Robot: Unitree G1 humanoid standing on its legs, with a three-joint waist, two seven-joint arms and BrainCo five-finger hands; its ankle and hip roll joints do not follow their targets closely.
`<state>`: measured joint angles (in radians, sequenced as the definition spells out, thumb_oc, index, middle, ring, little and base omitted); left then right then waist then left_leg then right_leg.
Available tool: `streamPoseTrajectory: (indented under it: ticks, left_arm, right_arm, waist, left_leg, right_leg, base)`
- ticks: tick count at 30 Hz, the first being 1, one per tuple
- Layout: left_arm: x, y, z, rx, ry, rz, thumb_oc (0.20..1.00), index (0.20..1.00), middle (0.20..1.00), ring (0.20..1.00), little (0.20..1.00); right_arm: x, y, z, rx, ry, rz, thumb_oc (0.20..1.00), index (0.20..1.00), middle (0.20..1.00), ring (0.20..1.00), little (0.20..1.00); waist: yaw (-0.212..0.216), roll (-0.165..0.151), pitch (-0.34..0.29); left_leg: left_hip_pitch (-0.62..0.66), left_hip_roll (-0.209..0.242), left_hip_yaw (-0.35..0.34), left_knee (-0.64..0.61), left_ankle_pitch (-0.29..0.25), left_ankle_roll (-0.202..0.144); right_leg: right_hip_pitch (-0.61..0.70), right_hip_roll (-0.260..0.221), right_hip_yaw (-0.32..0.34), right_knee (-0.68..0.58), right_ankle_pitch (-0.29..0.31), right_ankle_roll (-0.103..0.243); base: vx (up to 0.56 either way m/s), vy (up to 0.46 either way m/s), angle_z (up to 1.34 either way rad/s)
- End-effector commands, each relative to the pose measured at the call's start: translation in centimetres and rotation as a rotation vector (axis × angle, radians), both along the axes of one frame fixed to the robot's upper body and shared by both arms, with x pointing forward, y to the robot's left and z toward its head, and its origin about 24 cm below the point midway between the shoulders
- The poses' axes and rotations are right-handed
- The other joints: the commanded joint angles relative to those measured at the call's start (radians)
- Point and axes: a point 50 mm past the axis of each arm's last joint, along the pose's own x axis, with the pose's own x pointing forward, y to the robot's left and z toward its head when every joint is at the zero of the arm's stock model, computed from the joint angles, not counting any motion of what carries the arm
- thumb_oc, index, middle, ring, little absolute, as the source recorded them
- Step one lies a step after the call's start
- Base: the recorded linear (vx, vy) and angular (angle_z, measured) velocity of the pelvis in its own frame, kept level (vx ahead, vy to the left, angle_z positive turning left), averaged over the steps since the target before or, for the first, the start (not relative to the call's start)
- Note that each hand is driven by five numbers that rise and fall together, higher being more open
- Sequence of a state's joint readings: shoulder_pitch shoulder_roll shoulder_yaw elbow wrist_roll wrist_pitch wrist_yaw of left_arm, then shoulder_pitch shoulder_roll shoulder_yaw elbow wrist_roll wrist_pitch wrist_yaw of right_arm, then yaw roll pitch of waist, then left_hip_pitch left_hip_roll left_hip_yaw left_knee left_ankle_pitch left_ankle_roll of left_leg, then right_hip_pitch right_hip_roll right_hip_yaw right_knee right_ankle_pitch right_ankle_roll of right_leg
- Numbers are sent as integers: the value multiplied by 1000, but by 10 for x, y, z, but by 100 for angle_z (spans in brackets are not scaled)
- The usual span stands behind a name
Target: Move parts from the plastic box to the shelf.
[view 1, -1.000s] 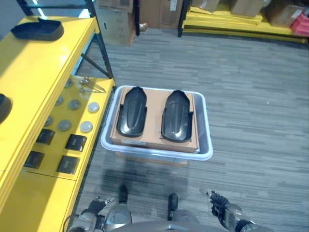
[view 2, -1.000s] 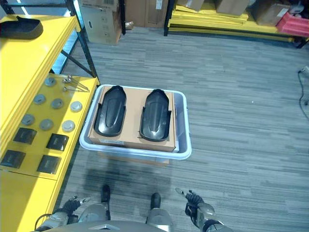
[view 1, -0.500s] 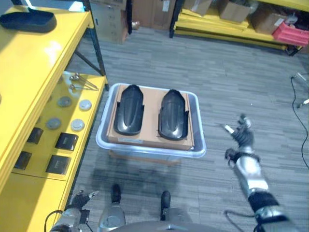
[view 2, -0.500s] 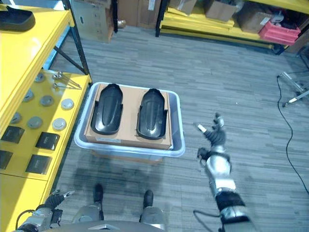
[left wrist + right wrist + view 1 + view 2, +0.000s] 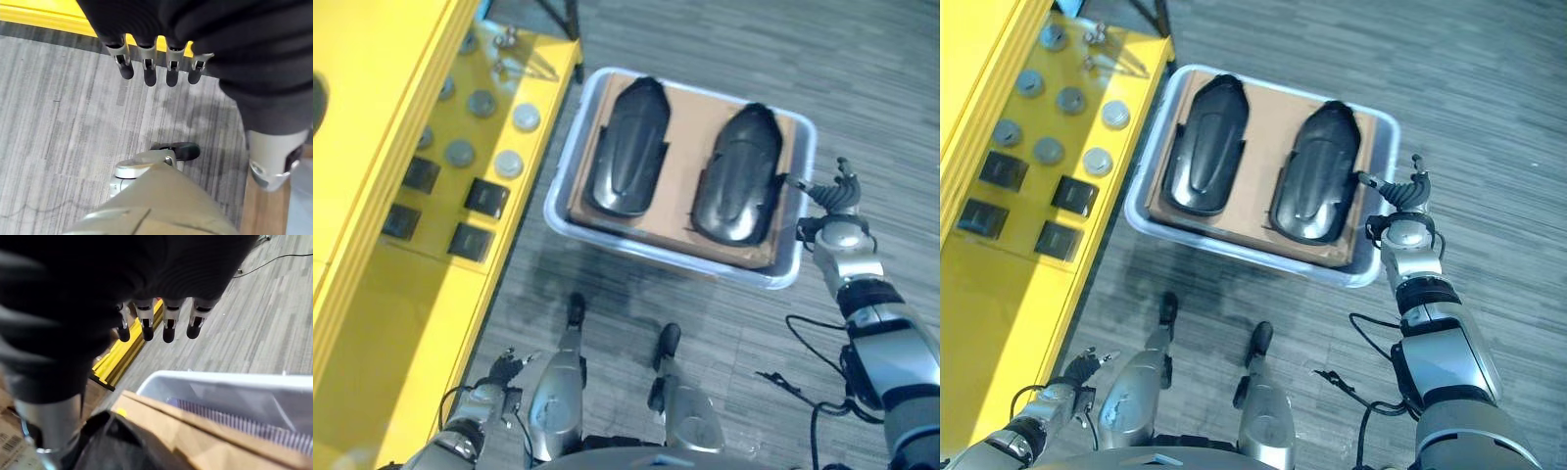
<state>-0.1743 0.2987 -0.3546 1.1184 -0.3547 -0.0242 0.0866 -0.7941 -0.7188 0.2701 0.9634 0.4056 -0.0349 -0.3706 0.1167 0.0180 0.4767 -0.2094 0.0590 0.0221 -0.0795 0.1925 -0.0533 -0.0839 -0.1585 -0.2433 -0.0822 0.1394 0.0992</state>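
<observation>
- Left eye view: a pale plastic box (image 5: 566, 217) sits on a carton beside a yellow shelf (image 5: 372, 117). A brown cardboard carton (image 5: 677, 157) lies inside the box, and two black molded parts rest on it side by side: the left part (image 5: 626, 147) nearer the shelf, the right part (image 5: 737, 174) nearer the far rim.
- The right hand (image 5: 838, 221) hovers just past the box's right rim, fingers spread loosely, holding nothing.
- The left hand (image 5: 494, 377) hangs beside the left leg, by the shelf, fingers relaxed and empty.
- On the shelf's lower level lie round grey discs (image 5: 460, 153) and flat black squares (image 5: 485, 199).
- Right eye view: the same scene; the right hand's thumb (image 5: 1369, 180) reaches over the box rim, close to the right part.
- Left wrist view: the left hand's fingers (image 5: 146, 63) hang straight over the floor, with the shelf's yellow edge (image 5: 44, 12) behind them.
- Right wrist view: the right hand's fingers (image 5: 168, 320) extend straight above the box's white rim (image 5: 210, 382), with the cardboard edge (image 5: 195, 435) and a black part (image 5: 122, 445) below.
</observation>
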Motion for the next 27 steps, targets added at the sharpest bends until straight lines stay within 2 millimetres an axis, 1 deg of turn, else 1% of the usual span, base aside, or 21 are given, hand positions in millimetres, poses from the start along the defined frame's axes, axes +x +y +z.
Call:
streamPoseTrajectory:
  ticks: [1, 4, 5, 6, 7, 8, 9, 10, 12, 15, 18, 19, 20, 23, 27]
  left_arm:
    - [4, 4, 1, 9, 10, -16, 1000, 1000, 1000, 1000, 1000]
    - [10, 1, 3, -11, -16, -44, 1000, 1000, 1000, 1000, 1000]
    - [11, 0, 4, -14, -23, -46, 1000, 1000, 1000, 1000, 1000]
    - [16, -2, 7, -28, -50, -54, 1000, 1000, 1000, 1000, 1000]
    - [17, -2, 7, -30, -53, -57, 1000, 1000, 1000, 1000, 1000]
    - [20, -4, 8, -34, -64, -69, 1000, 1000, 1000, 1000, 1000]
    - [21, -5, 9, -35, -68, -78, 1000, 1000, 1000, 1000, 1000]
    - [27, -9, 12, -29, -92, -114, 1000, 1000, 1000, 1000, 1000]
    - [29, -12, 14, -30, -121, -141, 1000, 1000, 1000, 1000, 1000]
    - [33, -15, 16, -41, -149, -156, 1000, 1000, 1000, 1000, 1000]
    - [35, -17, 18, -39, -167, -164, 1000, 1000, 1000, 1000, 1000]
    - [35, -15, 18, -31, -159, -155, 1000, 1000, 1000, 1000, 1000]
    - [34, -15, 18, -30, -157, -155, 1000, 1000, 1000, 1000, 1000]
    - [29, -11, 15, -21, -129, -137, 1000, 1000, 1000, 1000, 1000]
    - [17, -5, 9, -11, -98, -86, 1000, 1000, 1000, 1000, 1000]
  right_arm:
    - [-9, -31, 17, -68, 80, -48, 1000, 1000, 1000, 1000, 1000]
    - [-8, -31, 1, -138, 289, -16, 1000, 1000, 1000, 1000, 1000]
    - [-8, -31, 0, -146, 316, -17, 1000, 1000, 1000, 1000, 1000]
    - [-10, -33, -10, -150, 445, 2, 1000, 1000, 1000, 1000, 1000]
    - [-10, -33, -11, -150, 469, 8, 1000, 1000, 1000, 1000, 1000]
    - [-11, -33, -16, -160, 546, 20, 429, 429, 429, 429, 429]
    - [-12, -33, -19, -171, 579, 24, 200, 200, 200, 200, 200]
    - [-15, -32, -30, -181, 656, 15, 200, 200, 200, 200, 200]
    - [-18, -31, -39, -156, 662, -21, 200, 200, 200, 200, 200]
    - [-20, -31, -44, -148, 649, -50, 200, 200, 200, 200, 200]
    - [-21, -32, -46, -142, 593, -84, 200, 200, 200, 200, 200]
    - [-23, -33, -48, -135, 531, -104, 200, 200, 200, 200, 200]
    - [-24, -33, -49, -134, 530, -104, 200, 200, 200, 200, 200]
    - [-30, -38, -54, -116, 494, -124, 200, 200, 200, 200, 200]
    - [-39, -43, -60, -135, 472, -126, 200, 200, 200, 200, 200]
  waist:
    - [-2, 16, -44]
    - [4, 25, -23]
    - [5, 26, -19]
    - [8, 27, -4]
    - [8, 27, -1]
    - [10, 27, 6]
    - [11, 28, 10]
    - [18, 30, 25]
    - [24, 33, 32]
    - [29, 37, 31]
    - [30, 37, 22]
    - [23, 31, 2]
    - [23, 31, 1]
    - [10, 19, -28]
    - [-5, 2, -75]
  left_leg:
    - [11, 10, -40, 80, -139, -16]
    - [-6, -3, -43, 116, -153, -12]
    - [-10, -4, -43, 124, -156, -11]
    - [-31, -10, -42, 154, -164, -6]
    - [-35, -11, -42, 160, -166, -5]
    - [-45, -14, -42, 175, -169, -3]
    - [-50, -14, -42, 183, -171, -2]
    - [-63, -15, -45, 204, -174, 2]
    - [-66, -18, -50, 212, -179, 5]
    - [-60, -22, -52, 206, -184, 7]
    - [-45, -23, -52, 197, -188, 8]
    - [-18, -16, -47, 177, -191, 5]
    - [-15, -15, -46, 175, -190, 5]
    - [30, -2, -38, 142, -191, 0]
    - [95, 20, -14, 83, -179, -12]
  right_leg:
    - [-46, -78, 38, 141, -125, 31]
    - [-64, -95, 43, 149, -117, 31]
    - [-67, -98, 45, 152, -116, 31]
    - [-85, -104, 49, 165, -113, 29]
    - [-88, -105, 50, 168, -112, 29]
    - [-95, -106, 52, 174, -111, 27]
    - [-97, -106, 52, 178, -111, 26]
    - [-102, -108, 50, 186, -111, 23]
    - [-100, -108, 47, 186, -111, 21]
    - [-92, -111, 43, 177, -108, 24]
    - [-83, -112, 42, 166, -103, 28]
    - [-64, -107, 42, 147, -100, 32]
    - [-62, -106, 42, 145, -100, 32]
    - [-34, -95, 43, 114, -94, 37]
    - [10, -75, 29, 60, -79, 43]
  base:
    - [10, 74, 7]
    - [3, 65, 4]
    - [-39, 33, 2]
    - [-45, 18, 1]
    - [-49, 17, 0]
    - [-22, 6, -3]
    - [-35, -4, -4]
    - [0, 0, 0]
    - [0, 0, 0]
    - [-5, -2, 1]
    - [-13, -14, 10]
    - [-12, -19, 13]
    - [-6, -26, 11]
    - [14, -35, 2]
    - [11, -45, -2]
